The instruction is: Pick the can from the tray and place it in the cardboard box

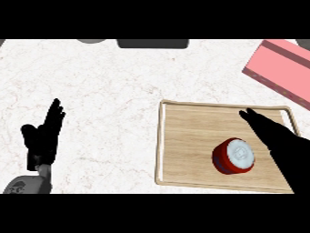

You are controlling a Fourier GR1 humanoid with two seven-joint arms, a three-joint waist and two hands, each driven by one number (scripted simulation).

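Can (233,156): red with a white top, standing inside the tray, in its near right part.
Tray (184,132): wooden, with a raised rim, on the white counter (103,82).
Right hand (278,136): over the tray's right side, just beside the can; fingers straight, holding nothing.
Box (288,68): pink, beyond the tray's far right corner, apart from it.
Left hand (44,132): well left of the tray, open, fingers up, holding nothing.
Dark object (152,43): far beyond the tray.
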